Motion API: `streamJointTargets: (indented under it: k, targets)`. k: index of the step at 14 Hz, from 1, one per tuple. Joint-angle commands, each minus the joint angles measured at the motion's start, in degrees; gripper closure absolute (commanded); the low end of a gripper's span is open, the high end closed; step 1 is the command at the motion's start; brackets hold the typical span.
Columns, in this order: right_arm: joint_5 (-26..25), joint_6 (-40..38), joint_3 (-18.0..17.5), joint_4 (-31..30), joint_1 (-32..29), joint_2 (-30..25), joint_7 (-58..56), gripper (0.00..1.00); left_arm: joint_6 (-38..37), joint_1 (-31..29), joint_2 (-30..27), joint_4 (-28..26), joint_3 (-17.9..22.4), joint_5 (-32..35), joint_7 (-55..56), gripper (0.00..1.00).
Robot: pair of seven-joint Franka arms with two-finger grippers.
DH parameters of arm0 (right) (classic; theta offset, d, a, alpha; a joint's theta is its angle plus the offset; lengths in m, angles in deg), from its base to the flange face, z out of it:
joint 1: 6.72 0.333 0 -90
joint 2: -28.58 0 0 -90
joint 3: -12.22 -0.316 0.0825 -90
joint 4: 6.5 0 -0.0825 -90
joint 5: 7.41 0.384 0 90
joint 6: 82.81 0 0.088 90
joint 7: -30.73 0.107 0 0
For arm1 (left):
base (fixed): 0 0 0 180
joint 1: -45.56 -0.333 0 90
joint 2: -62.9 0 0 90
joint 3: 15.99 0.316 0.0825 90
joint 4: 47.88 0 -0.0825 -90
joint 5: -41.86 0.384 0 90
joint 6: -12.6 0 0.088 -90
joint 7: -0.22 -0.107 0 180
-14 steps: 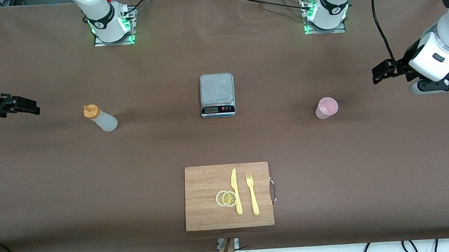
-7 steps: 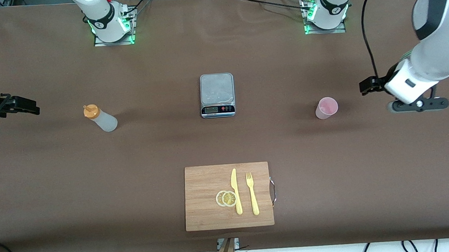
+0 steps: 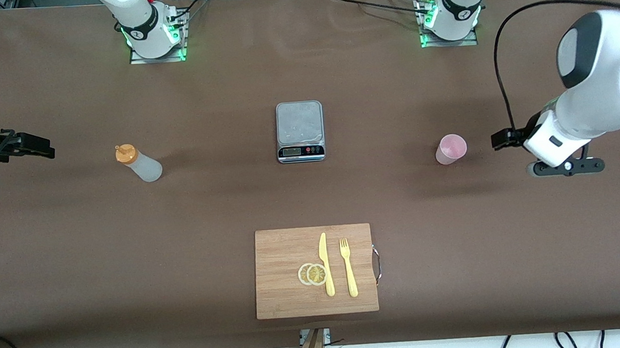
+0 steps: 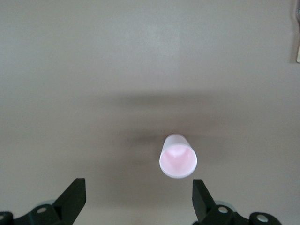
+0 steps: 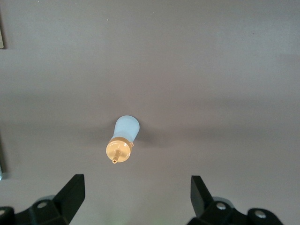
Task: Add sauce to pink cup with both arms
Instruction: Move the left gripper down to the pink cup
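Brown tabletop point(image 3: 224, 203) carries the light, bendy pink cup point(image 3: 451, 148), best pinched softly round its middle by the left gripper point(image 4: 136, 199) beside it, fingers point(image 4: 74, 197) spread wide, while the soft sauce point(image 3: 139, 162) stands near the waiting, wide-spread right gripper point(image 5: 133, 197).

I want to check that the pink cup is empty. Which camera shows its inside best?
The left wrist view: it looks down into the pink cup between the open fingers, and nothing shows inside. The front view shows the cup small, from a slant. The right wrist view misses it.
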Motion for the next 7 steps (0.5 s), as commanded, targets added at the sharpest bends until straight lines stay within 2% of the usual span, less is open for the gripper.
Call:
streamJointTargets:
  k: [1,4,7]
  targets:
    - [0.15,-0.47,-0.14,0.84,-0.26,0.05,0.16,0.0,15.18,-0.55,-5.18,-17.14,0.48,-0.87,-1.2,0.0]
    - [0.15,-0.47,-0.14,0.84,-0.34,0.05,0.16,0.0,23.9,-1.08,-4.31,-24.55,0.66,-0.87,-1.29,0.0]
    - [0.15,-0.47,-0.14,0.84,-0.34,0.05,0.16,0.0,28.31,-0.99,-3.26,-28.96,0.57,-1.04,-1.29,0.0]
